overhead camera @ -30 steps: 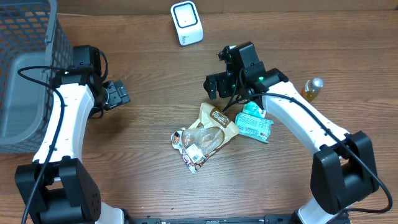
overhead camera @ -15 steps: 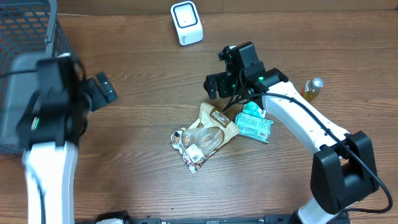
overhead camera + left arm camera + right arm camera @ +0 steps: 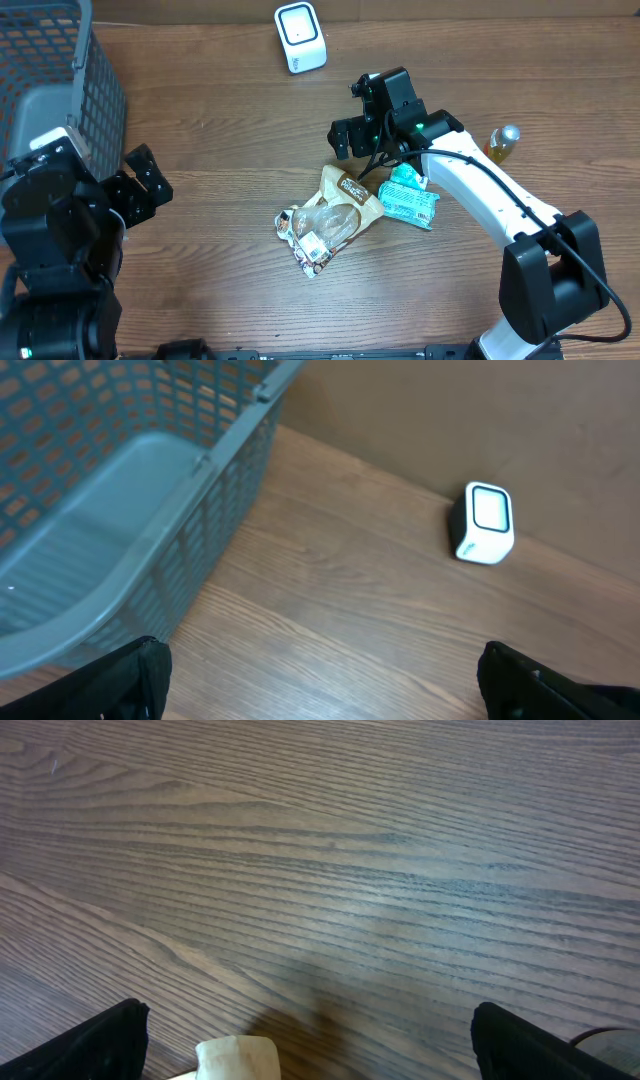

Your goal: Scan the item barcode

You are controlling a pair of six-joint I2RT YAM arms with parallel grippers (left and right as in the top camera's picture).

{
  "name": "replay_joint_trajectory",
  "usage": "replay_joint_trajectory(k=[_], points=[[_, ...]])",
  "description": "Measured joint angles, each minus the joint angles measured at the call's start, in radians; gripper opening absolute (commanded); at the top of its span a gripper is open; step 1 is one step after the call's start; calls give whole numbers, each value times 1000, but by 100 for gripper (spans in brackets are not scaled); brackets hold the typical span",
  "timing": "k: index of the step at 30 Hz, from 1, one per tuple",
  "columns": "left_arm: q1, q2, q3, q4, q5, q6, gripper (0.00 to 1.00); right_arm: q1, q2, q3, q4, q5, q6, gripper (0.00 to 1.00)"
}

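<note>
Risk: our right gripper (image 3: 343, 137), wide and empty like the left gripper (image 3: 142, 185), could snag both overlapping snack bags (image 3: 328, 215) in front of the scanner (image 3: 300, 38).

Tabletop (image 3: 230, 120): mid-brown, streaked wood grain.
Basket (image 3: 40, 60): grey-blue, open square lattice.
Scanner (image 3: 300, 37): white casing, grey window, dark border.
Pouch (image 3: 335, 205): tan, dark-brown label, clear panel.
Packet (image 3: 408, 200): teal, white print.
Bottle (image 3: 502, 143): amber, silver cap.
Right arm (image 3: 480, 195): white shell, black joints.
</note>
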Motion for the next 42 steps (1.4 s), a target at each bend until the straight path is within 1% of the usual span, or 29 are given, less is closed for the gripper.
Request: replay_joint_trajectory(k=[3, 7, 11, 14, 17, 19, 21, 26, 32, 35, 38, 42], points=[[0, -44, -55, 8, -37, 0, 100, 0, 0, 0, 0, 0, 0, 100], [0, -132, -192, 5, -59, 0, 100, 0, 0, 0, 0, 0, 0, 100], [0, -245, -393, -2, -86, 0, 100, 0, 0, 0, 0, 0, 0, 100], [-7, -319, -512, -8, -95, 0, 100, 0, 0, 0, 1, 0, 0, 100], [-12, -404, -615, -68, -97, 0, 100, 0, 0, 0, 0, 0, 0, 100], [-12, -438, -642, -121, -99, 0, 100, 0, 0, 0, 0, 0, 0, 100], [-13, -465, -661, -134, -99, 0, 100, 0, 0, 0, 0, 0, 0, 100], [-20, -502, -679, -125, -99, 0, 100, 0, 0, 0, -1, 0, 1, 100], [-20, -505, -720, -109, -99, -2, 99, 0, 0, 0, 0, 0, 0, 100], [-20, -512, -726, -19, -97, -27, 100, 0, 0, 0, 1, 0, 0, 100], [-20, -529, -730, 137, -80, -38, 99, 0, 0, 0, 0, 0, 0, 100], [-20, -564, -742, 437, -15, -22, 99, 0, 0, 0, 0, 0, 0, 100]])
